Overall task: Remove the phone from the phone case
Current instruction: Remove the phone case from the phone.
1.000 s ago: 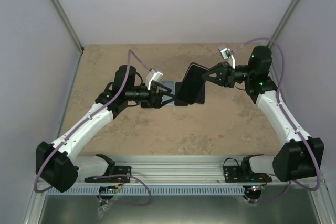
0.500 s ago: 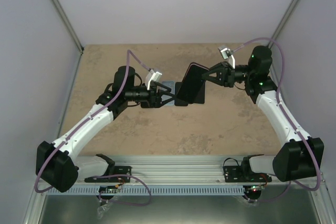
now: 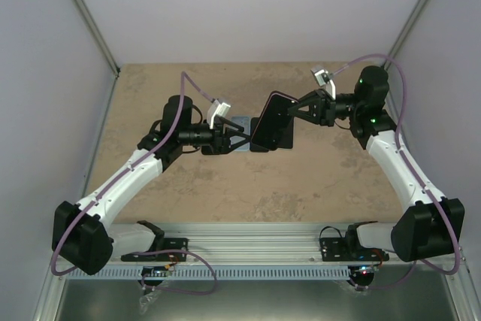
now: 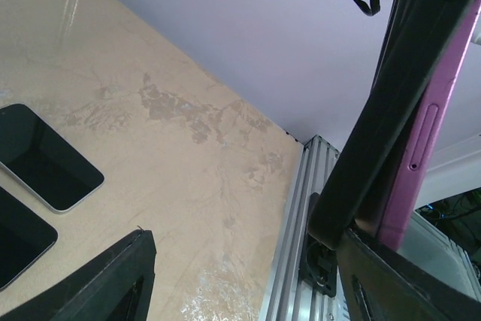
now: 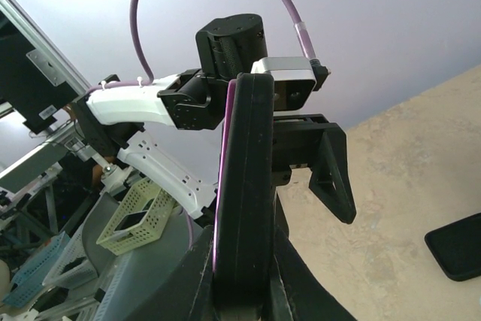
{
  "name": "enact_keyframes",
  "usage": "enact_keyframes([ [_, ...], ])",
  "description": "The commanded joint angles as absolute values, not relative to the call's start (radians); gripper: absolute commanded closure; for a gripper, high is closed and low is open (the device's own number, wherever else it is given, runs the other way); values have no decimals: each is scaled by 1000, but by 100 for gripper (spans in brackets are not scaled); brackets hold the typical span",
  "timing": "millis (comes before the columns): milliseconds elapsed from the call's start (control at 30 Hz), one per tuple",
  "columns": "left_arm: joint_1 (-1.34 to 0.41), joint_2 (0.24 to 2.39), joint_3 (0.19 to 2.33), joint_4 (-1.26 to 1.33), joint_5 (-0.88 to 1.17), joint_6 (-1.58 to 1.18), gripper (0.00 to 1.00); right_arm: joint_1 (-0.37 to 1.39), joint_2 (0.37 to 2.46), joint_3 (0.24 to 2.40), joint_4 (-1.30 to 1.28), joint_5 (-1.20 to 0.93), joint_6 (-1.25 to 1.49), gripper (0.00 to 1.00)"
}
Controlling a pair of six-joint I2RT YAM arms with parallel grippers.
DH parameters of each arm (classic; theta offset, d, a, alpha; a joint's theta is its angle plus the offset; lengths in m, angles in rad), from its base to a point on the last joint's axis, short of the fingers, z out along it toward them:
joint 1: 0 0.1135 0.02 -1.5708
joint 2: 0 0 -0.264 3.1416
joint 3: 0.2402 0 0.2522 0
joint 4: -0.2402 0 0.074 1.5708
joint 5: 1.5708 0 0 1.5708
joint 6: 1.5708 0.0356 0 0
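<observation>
Item: cased phone point(image 3: 272, 120), black with a pink edge, held tilted in the air between my two end effectors, above the counter point(image 3: 301, 178).
Right end effector point(image 3: 291, 113): pinched tight on the cased phone's edge.
Left end effector point(image 3: 242, 139): fingers spread wide, the cased phone's lower end close by one finger; I cannot tell if they touch.
Beneath the left end effector: a light blue slab and a dark slab point(image 4: 45, 159), flat on the counter.

Silver-rimmed slab point(image 4: 46, 158) and black slab point(image 4: 19, 235) lie flat, just beside each other, on the tan table point(image 4: 188, 171). Lilac wall point(image 3: 248, 5) stands behind.
</observation>
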State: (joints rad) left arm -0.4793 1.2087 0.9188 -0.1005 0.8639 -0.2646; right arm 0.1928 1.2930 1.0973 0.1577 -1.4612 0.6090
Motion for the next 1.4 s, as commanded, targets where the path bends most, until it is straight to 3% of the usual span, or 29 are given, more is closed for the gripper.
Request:
enact_keyframes([
  [0, -460, 1224, 904, -92, 831, -283, 32, 218, 1251, 1113, 186, -1583, 640, 100],
  [267, -460, 1223, 878, 32, 968, -370, 34, 234, 1269, 1115, 184, -1574, 636, 100],
  [533, -460, 1211, 824, 271, 1112, -577, 51, 258, 1297, 1106, 183, -1560, 627, 99],
  [833, -467, 1197, 809, 261, 1094, -559, 64, 320, 1359, 1095, 188, -1522, 630, 99],
  [1367, -499, 1214, 804, 390, 1136, -673, 76, 414, 1443, 1104, 192, -1511, 624, 99],
])
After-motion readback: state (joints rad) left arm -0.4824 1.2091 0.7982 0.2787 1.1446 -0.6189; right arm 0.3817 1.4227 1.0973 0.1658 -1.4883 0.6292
